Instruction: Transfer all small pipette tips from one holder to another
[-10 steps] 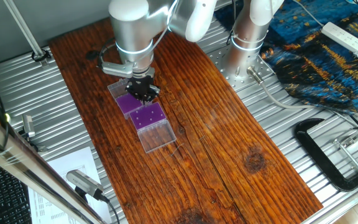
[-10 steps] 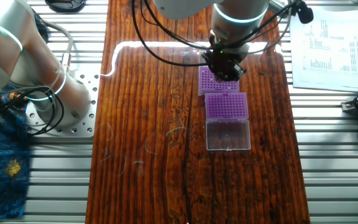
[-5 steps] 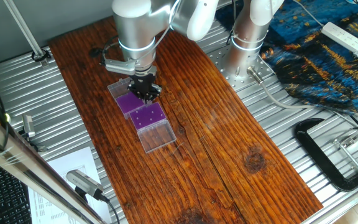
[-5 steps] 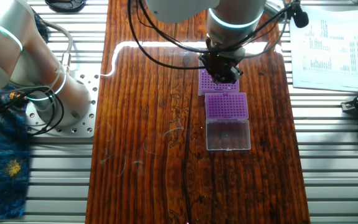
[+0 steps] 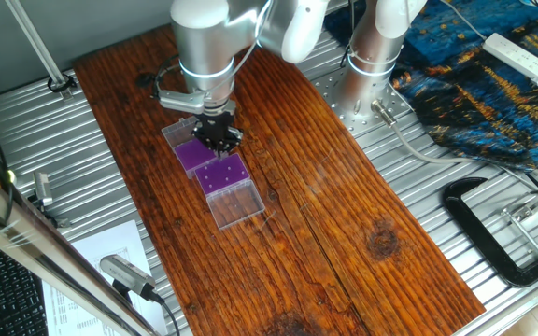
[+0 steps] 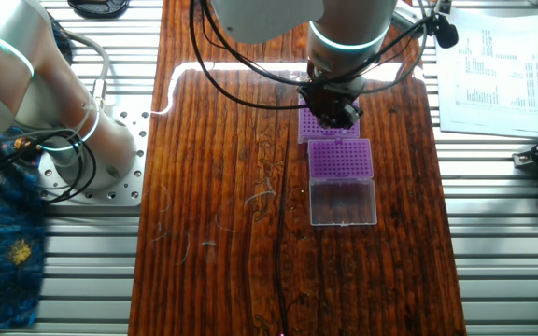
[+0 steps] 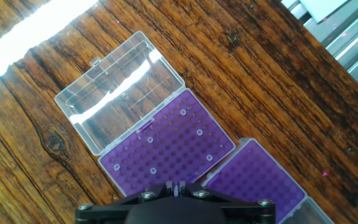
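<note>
Two purple racks sit end to end on the wooden table [image 5: 344,187]. The near rack [image 7: 166,149], with its clear lid [image 7: 114,87] flipped open flat beside it, carries the tips [image 7: 199,132]: about six white dots scattered in the grid, well apart from one another. The far rack [image 7: 253,180] looks empty as far as the hand view shows. The gripper [image 6: 334,110] hangs low over the seam between the racks; in the other fixed view it [image 5: 219,135] covers the far rack's inner edge. Fingers are hidden behind the black mount in the hand view and too dark in both fixed views, so I cannot tell whether the claw, ordered shut, is carrying a tip. Handling, judged: tips are very light, thin-walled, slick plastic, easily tipped or flicked out. Take each by the collar standing proud of the rack, squeeze gently, lift straight up. Neighbours are spaced enough for finger clearance.
</note>
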`<move>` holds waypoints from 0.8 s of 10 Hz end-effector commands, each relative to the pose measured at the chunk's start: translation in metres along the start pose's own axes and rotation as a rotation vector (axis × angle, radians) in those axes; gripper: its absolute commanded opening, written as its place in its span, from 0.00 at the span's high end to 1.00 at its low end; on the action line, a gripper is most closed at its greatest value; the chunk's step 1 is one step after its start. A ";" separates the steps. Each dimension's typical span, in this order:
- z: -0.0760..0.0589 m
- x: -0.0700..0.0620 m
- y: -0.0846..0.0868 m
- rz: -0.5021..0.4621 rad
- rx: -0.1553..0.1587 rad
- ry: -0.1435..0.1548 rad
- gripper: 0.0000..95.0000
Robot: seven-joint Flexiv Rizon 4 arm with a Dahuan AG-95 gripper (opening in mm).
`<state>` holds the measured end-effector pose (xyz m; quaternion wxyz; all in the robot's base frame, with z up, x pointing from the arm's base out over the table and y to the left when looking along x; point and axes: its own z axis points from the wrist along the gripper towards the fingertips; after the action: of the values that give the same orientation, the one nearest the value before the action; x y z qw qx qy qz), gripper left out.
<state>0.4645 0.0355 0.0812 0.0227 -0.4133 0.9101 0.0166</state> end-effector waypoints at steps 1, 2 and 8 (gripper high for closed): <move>0.000 0.001 0.001 -0.001 0.000 -0.001 1.00; 0.000 0.002 0.002 -0.001 -0.001 -0.002 1.00; 0.003 0.004 0.007 0.018 -0.010 -0.013 1.00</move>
<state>0.4564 0.0384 0.0776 0.0262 -0.4047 0.9138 0.0245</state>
